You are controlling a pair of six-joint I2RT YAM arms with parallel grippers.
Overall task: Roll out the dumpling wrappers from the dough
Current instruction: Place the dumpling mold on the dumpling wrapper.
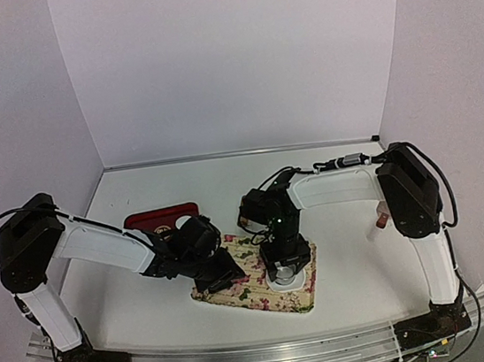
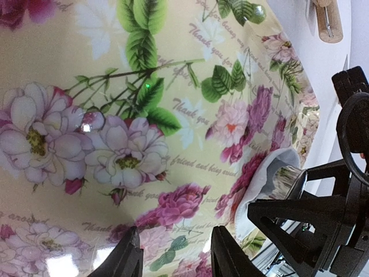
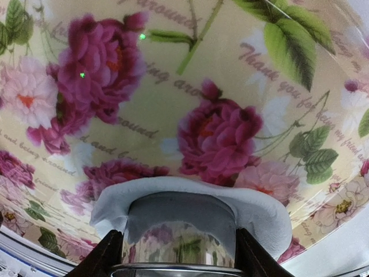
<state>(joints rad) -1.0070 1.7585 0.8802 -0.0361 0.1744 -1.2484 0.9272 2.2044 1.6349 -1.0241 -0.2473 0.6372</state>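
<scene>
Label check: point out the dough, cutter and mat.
dough (image 3: 262, 216), right wrist view, right flap beside the cutter.
cutter (image 3: 179, 239), right wrist view, shiny side wall.
mat (image 2: 173, 69), left wrist view, bare floral middle.

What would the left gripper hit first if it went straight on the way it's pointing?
Probably the floral mat: the left gripper points at bare mat, clear of the dough and ring cutter.

Arms (image 1: 332, 189): white links, black joints, black cables.
</scene>
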